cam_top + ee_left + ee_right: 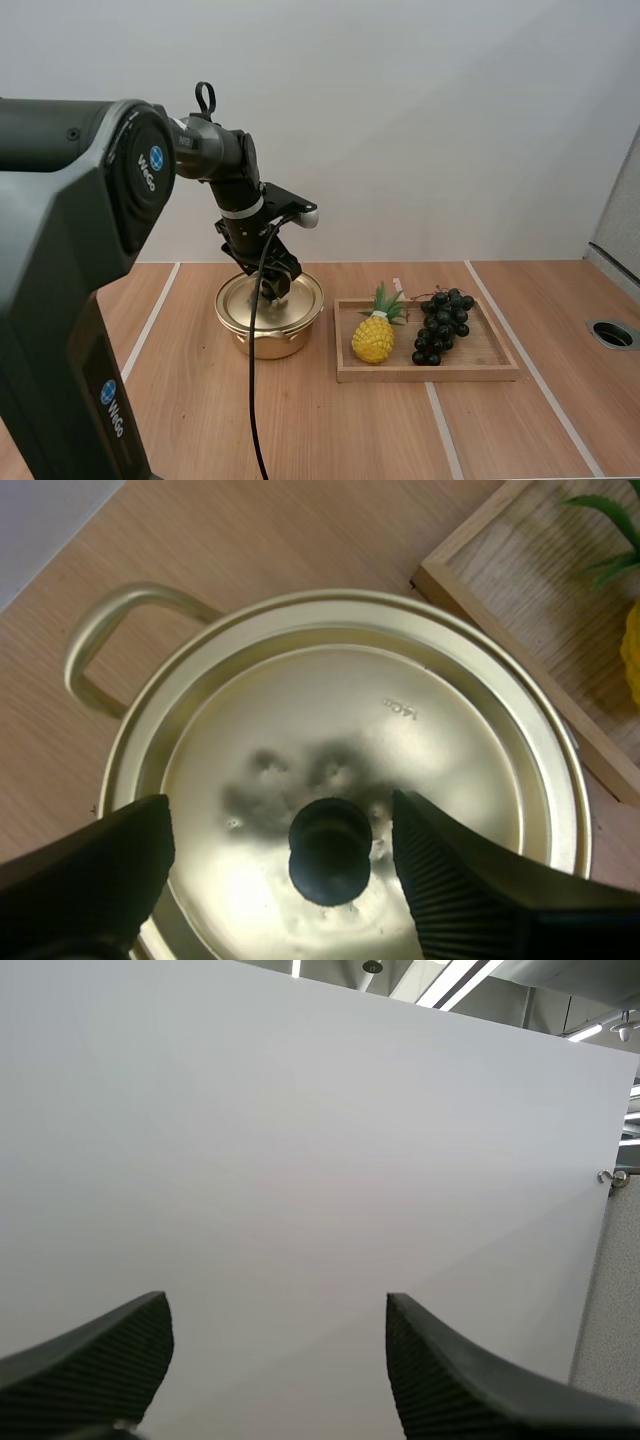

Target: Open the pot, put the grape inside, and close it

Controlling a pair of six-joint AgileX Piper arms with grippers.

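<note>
A gold pot [268, 335] with its lid [270, 300] on stands left of centre on the table. My left gripper [276, 287] hangs right over the lid. Seen from the left wrist, it [282, 812] is open, one finger on each side of the lid's black knob [330, 848], not touching it. The lid [420, 770] sits flat in the pot's rim. A dark bunch of grapes [443, 326] lies at the right end of the wooden tray [500, 366]. My right gripper [276, 1306] is open with nothing between its fingers, facing a white wall.
A yellow toy pineapple [373, 336] lies in the tray beside the grapes, nearer the pot. The tray's corner [470, 610] lies close to the pot's rim. One pot handle [95, 645] points away from the tray. Bare wood stretches in front of the pot and tray.
</note>
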